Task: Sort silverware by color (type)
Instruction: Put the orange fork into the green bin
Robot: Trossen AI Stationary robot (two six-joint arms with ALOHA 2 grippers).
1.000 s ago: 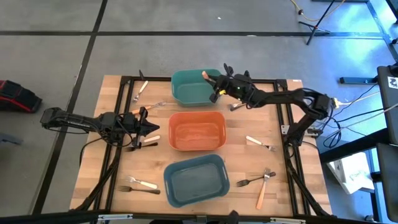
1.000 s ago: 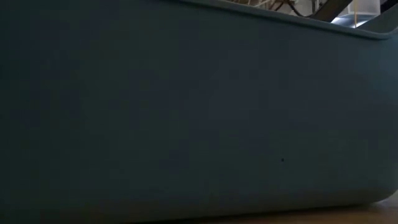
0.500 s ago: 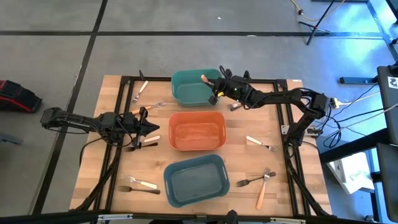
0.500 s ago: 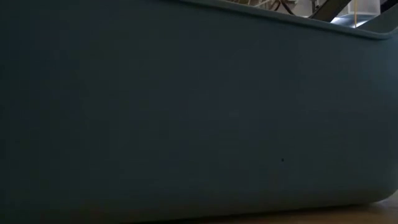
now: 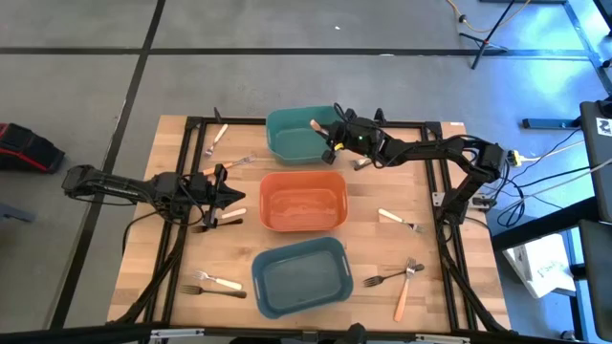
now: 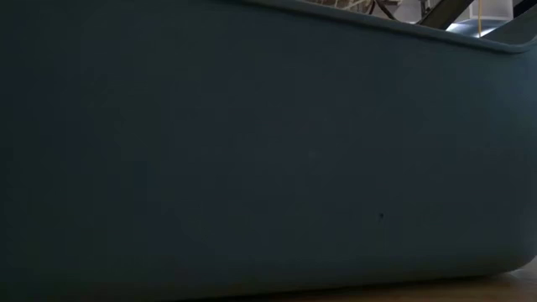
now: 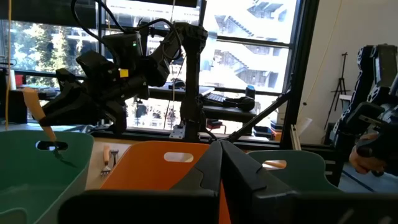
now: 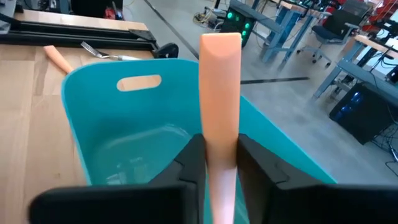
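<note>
Overhead, the right gripper (image 5: 330,137) reaches across the near rim of the teal bin (image 5: 287,143), carrying a pale-orange-handled fork (image 5: 316,126) whose handle pokes up over the bin's inside, presumably so it can drop in cleanly; the orange bin (image 5: 337,179) and blue-grey bin (image 5: 337,250) sit in line below, with other forks scattered on the table (image 5: 143,268). The left gripper (image 5: 232,198) waits shut beside the orange bin. Table-level, only the blue-grey bin's wall fills the picture. From the left wrist, the fork (image 7: 38,115) hangs beneath the right gripper. From the right wrist, the fingers (image 8: 189,163) flank the flat, pale-orange handle (image 8: 220,74), seemingly loosening.
</note>
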